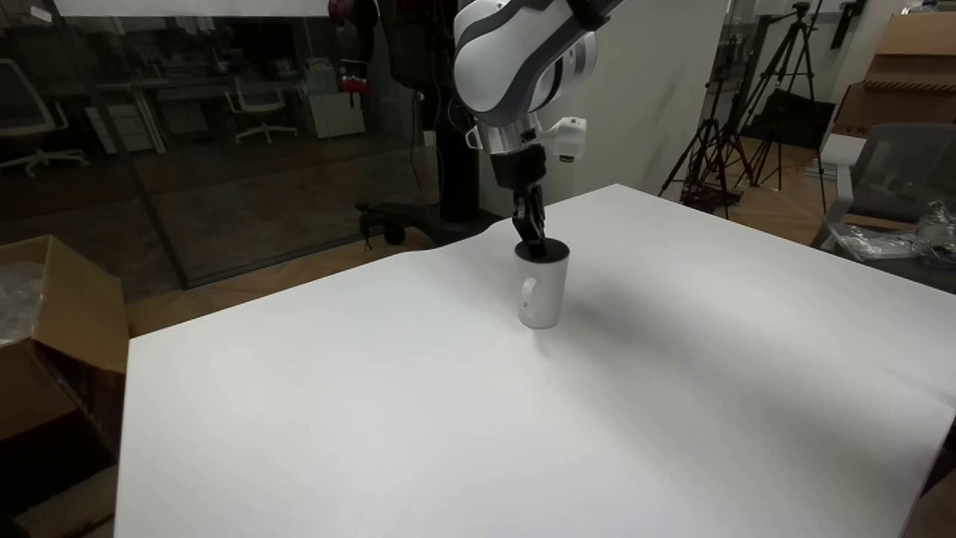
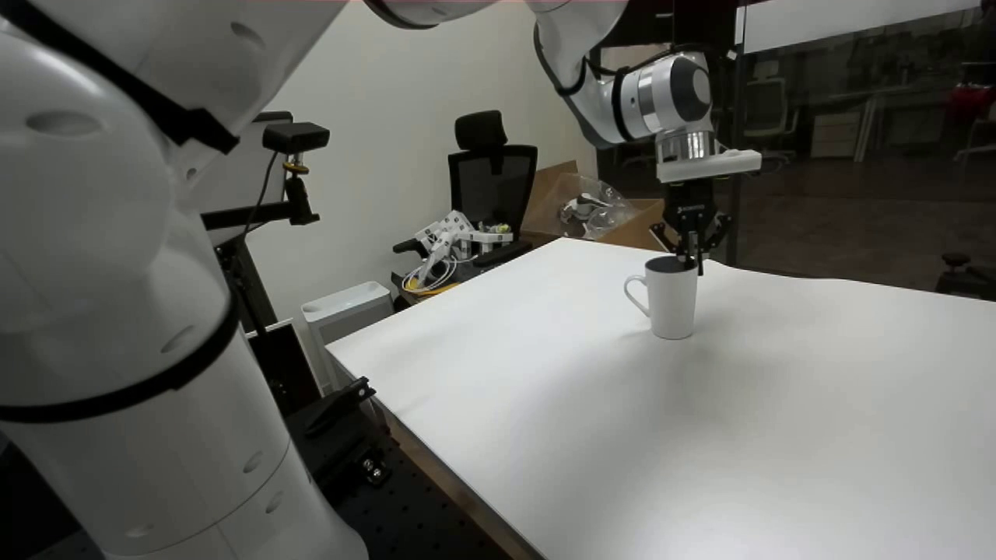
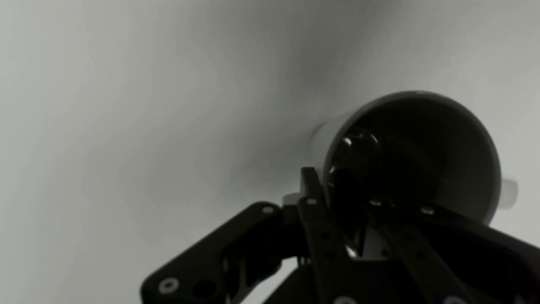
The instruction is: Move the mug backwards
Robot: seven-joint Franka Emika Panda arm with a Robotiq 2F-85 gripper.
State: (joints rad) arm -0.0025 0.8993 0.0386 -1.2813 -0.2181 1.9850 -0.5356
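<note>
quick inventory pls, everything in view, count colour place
mug: one, white, dark inside, upright beneath the hand
table: one, white, mid-scene
office chairs: at least four, black, grey, pale, around the room
hardware: count unclear, white, on an office chair
cardboard box: at least one, brown, beyond the table
tripods: at least two, black, background
camera: one, black, left in an exterior view
glass wall: one, dark, beyond the table
desks: count unclear, pale, behind the glass wall
robot arm: one, mostly white, over the table
hand: one, black, straddling the mug's rim
</note>
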